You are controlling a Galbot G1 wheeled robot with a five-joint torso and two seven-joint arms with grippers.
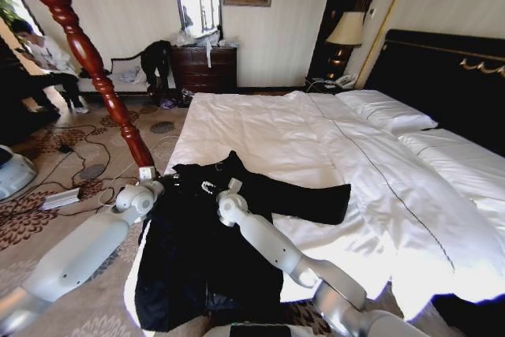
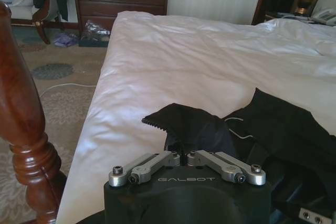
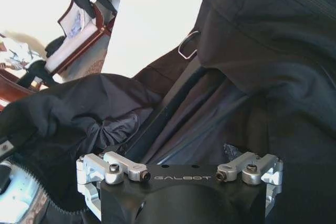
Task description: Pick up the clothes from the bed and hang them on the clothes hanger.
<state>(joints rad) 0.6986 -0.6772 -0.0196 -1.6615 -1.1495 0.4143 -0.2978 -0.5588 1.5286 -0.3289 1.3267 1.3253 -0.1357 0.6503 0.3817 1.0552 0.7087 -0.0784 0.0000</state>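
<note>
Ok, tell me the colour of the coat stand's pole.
Glossy reddish-brown wood; the coat stand shows best in the head view.

The head view looks down across the bed (image 1: 316,140); both wrist views sit close over the black coat (image 2: 283,124) there.

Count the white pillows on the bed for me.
2: one plump white pillow lies at the far end of the tall black headboard, the other white pillow beside it, farther right. More may lie past the frame edge.
</note>
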